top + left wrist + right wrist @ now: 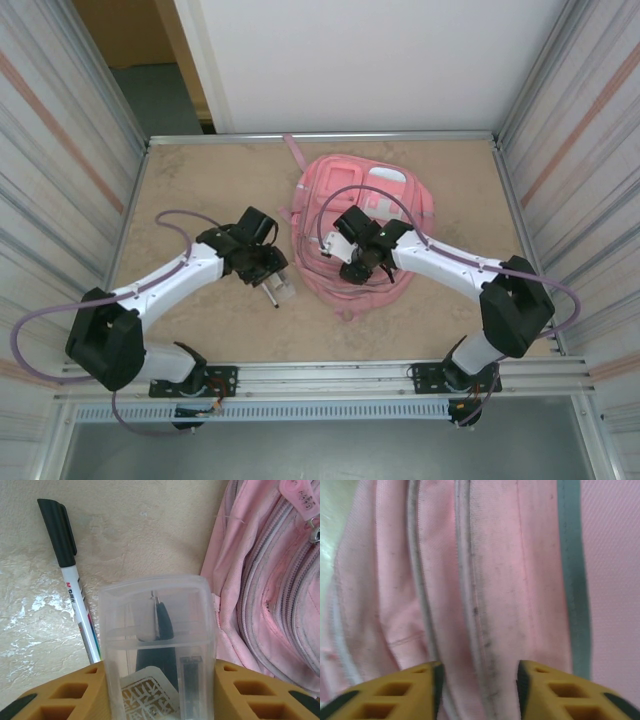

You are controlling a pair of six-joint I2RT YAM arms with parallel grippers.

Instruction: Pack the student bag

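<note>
Left fingers [60,700] pinched a clear plastic box [157,630], seemingly bound for the pink fabric student bag [270,580]; right fingers [395,690] straddled its seam, grip unclear.

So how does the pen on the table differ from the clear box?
The pen lies loose on the table; the clear box is clamped in the left gripper. The pen is slim and opaque, white with a black cap; the clear box is wider and see-through, with small items inside. Both are outside the student bag.
</note>
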